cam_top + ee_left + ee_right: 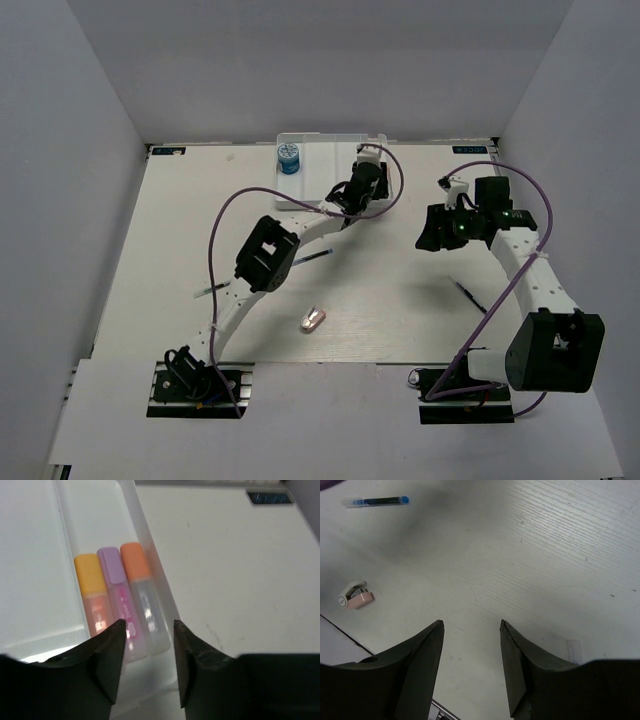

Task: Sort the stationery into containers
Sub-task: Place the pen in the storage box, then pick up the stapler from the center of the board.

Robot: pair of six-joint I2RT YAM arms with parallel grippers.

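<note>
I'm hovering my left end effector [148,630], spread and empty, over three markers [116,590] lying grouped by kind in one tray [30,555] compartment. My right end effector [471,630], likewise spread, is hanging over the bench [545,555], with a blue pen [377,501] lying loose ahead.

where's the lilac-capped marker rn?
Left wrist view: lilac-capped marker lies in the right-edge compartment of the white tray, between the yellow-capped marker and orange-capped marker, just ahead of the left gripper.
</note>
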